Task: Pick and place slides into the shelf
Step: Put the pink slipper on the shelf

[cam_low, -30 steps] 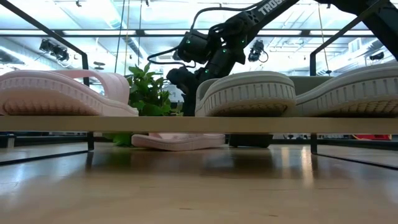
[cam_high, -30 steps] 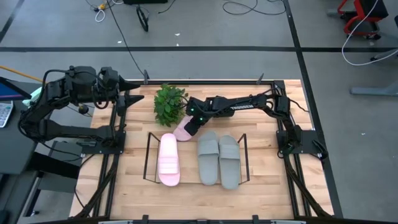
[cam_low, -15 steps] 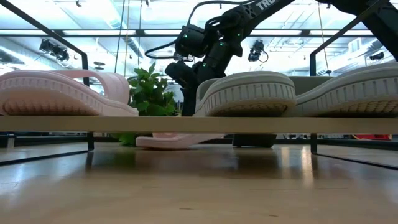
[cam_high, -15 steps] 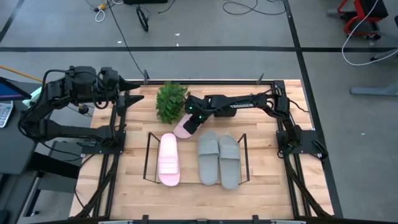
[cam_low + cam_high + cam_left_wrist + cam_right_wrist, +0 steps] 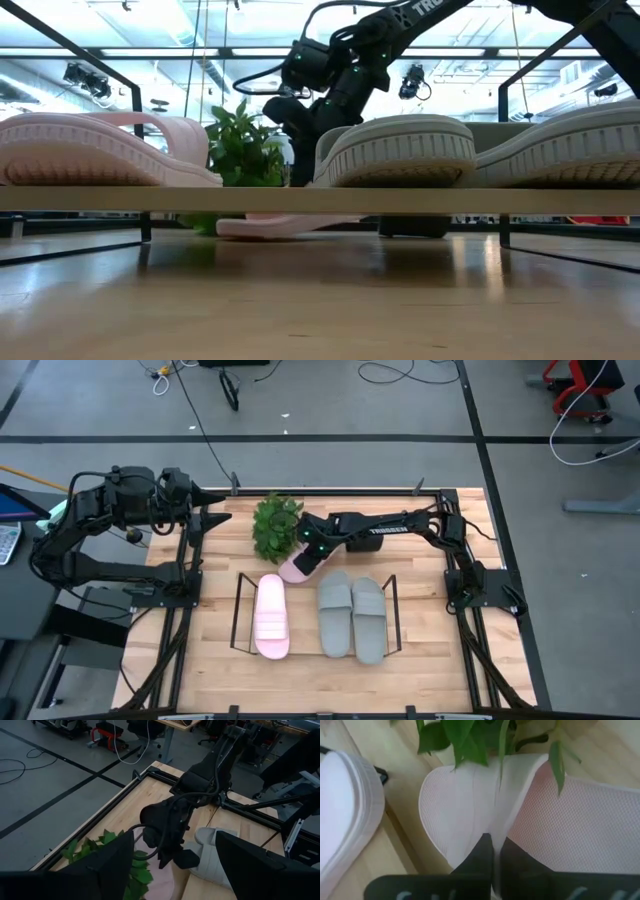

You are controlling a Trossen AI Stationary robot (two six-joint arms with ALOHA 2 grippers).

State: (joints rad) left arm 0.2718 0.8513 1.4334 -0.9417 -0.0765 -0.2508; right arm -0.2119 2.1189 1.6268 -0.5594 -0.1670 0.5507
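Observation:
One light pink slide (image 5: 270, 616) and two grey-green slides (image 5: 335, 612) (image 5: 369, 619) lie side by side on the black wire shelf (image 5: 239, 610). The second pink slide (image 5: 294, 568) rests sole-down on the table behind the shelf, beside the potted plant (image 5: 275, 525); in the low view this pink slide (image 5: 285, 226) is tilted, its right end raised off the wood. My right gripper (image 5: 309, 552) reaches in from the right and is shut on it. My left gripper (image 5: 216, 518) waits open at the far left corner, touching nothing. My right gripper (image 5: 495, 851) pinches the pink slide's wide strap (image 5: 470, 815) between its two fingers (image 5: 482, 854), right at the strap's edge next to the footbed (image 5: 580, 825). The fingers come slanting down from the table's right. The slide's sole is coming up off the table at its right end.
The plant's leaves (image 5: 470, 740) hang over the held slide and touch the gripper's path. The shelf has a free slot (image 5: 300, 615) between the pink slide and the grey-green pair. Black rails (image 5: 330, 490) frame the table; bare wood lies near the front edge.
My right gripper has shifted a little toward the far edge and the plant and risen slightly, staying shut on the strap. The pink slide has tilted up with it, its right end now off the table. The plant's leaves have shifted slightly.

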